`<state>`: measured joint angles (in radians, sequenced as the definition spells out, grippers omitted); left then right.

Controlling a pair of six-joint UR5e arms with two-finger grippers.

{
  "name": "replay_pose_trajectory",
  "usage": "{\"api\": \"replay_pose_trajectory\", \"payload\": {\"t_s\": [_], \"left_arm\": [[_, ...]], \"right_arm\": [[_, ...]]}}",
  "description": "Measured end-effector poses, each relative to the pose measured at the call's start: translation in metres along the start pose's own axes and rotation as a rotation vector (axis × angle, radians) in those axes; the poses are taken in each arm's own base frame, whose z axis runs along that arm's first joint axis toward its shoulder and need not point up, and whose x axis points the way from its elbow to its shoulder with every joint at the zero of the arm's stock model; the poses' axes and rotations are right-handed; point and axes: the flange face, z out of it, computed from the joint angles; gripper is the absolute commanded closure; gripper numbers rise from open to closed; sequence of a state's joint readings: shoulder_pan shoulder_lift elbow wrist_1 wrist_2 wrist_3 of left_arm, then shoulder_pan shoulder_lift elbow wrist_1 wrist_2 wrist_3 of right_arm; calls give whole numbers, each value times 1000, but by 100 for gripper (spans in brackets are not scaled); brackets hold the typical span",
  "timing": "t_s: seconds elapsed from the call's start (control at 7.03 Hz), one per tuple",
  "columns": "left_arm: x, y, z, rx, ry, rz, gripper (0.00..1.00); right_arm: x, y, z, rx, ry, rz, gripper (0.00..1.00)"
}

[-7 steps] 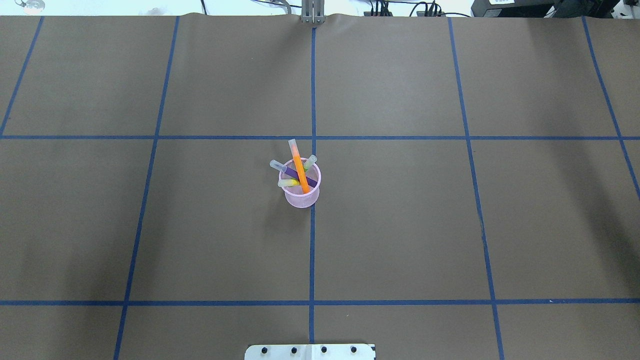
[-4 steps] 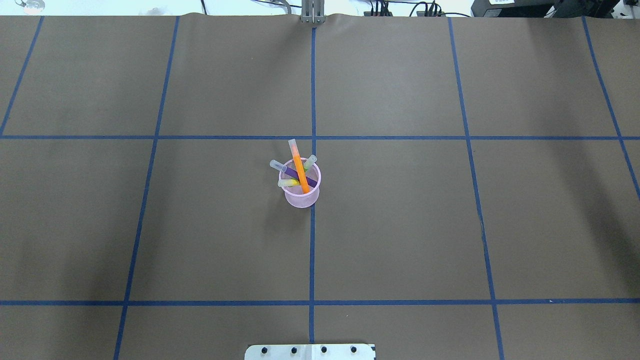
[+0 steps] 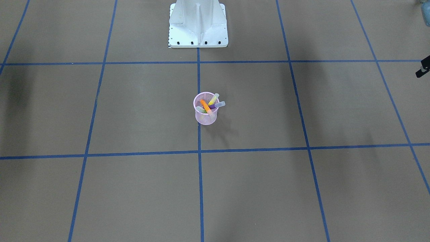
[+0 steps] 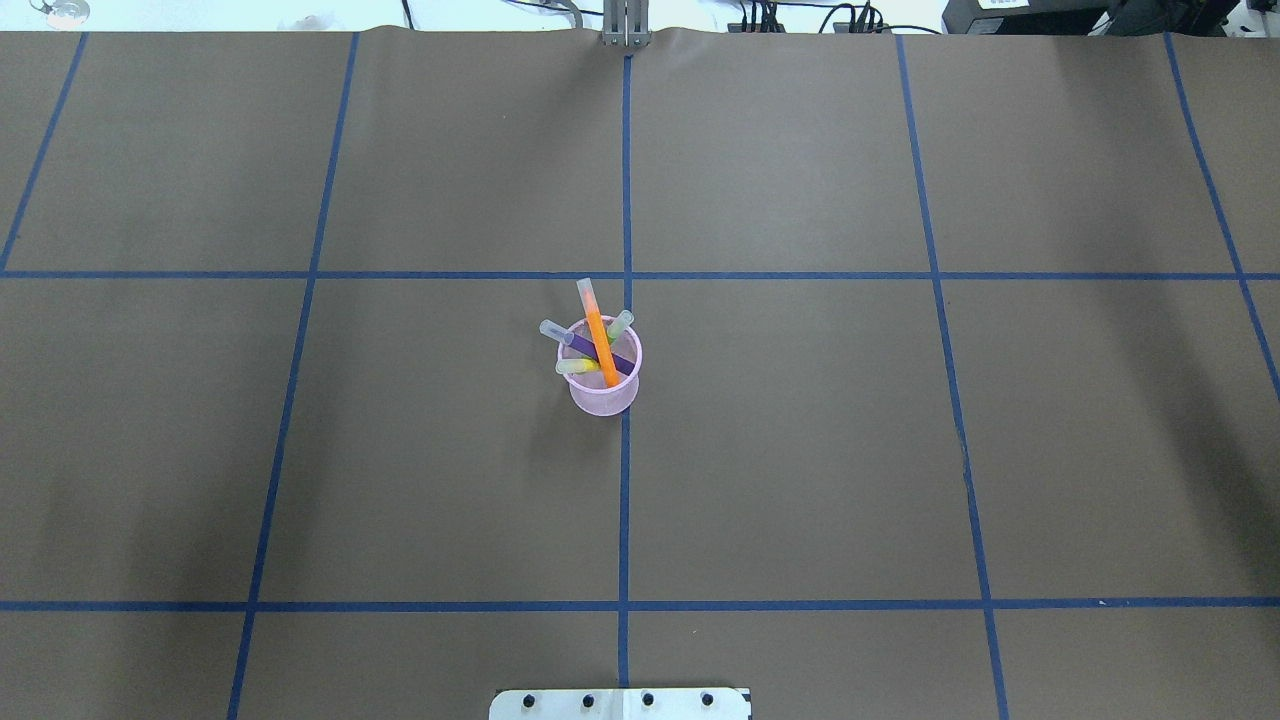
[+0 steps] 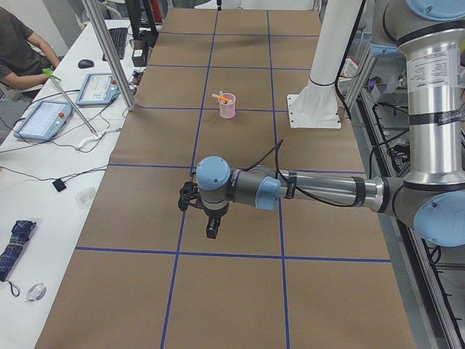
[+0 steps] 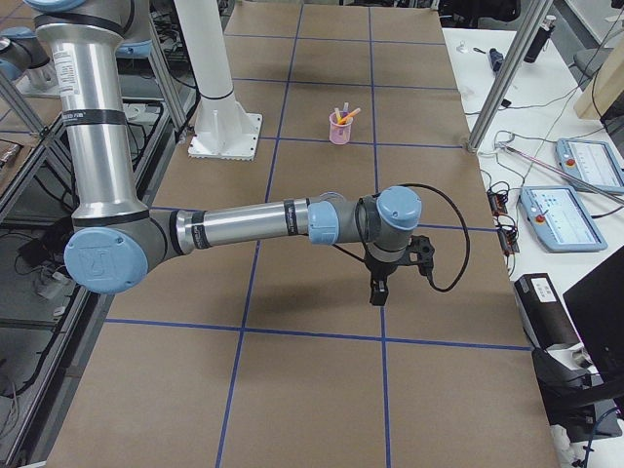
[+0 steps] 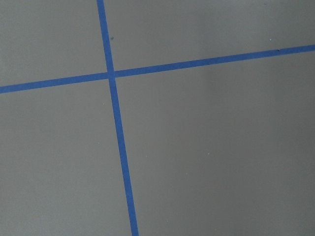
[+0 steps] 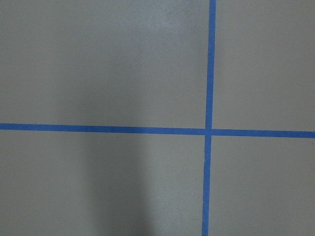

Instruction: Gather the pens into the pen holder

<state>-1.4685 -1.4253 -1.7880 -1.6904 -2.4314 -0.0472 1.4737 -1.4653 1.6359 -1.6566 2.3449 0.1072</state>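
The pink mesh pen holder (image 4: pixel 603 397) stands upright near the table's middle, on the centre blue line. All four pens lean inside it: orange (image 4: pixel 600 335), purple (image 4: pixel 588 349), green (image 4: pixel 621 322) and yellow (image 4: pixel 576 367), caps sticking out above the rim. The holder also shows in the front view (image 3: pixel 205 118) and both side views (image 5: pixel 228 109) (image 6: pixel 338 133). My left gripper (image 5: pixel 211 227) hangs over bare table far from the holder. My right gripper (image 6: pixel 376 291) does the same at the other end. I cannot tell whether either is open or shut. Both wrist views show only table and tape.
Blue tape lines (image 4: pixel 625 500) divide the brown table cover into squares. The white robot base (image 3: pixel 198 25) stands at the table's near edge. Side benches hold tablets (image 5: pixel 43 120) and a seated person (image 5: pixel 18 43). A dark piece (image 3: pixel 423 69) pokes in at the front view's right edge.
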Motion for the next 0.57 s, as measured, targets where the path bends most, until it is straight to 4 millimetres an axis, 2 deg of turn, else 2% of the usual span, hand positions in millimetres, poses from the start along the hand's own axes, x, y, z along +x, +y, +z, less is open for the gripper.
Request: {"api": "replay_pose_trajectory", "payload": {"t_s": [0.57], "left_arm": [[2,-2,-2,4,-1,5,0]], "right_arm": [[-3,0,4,-7,-1,-3,0]]}}
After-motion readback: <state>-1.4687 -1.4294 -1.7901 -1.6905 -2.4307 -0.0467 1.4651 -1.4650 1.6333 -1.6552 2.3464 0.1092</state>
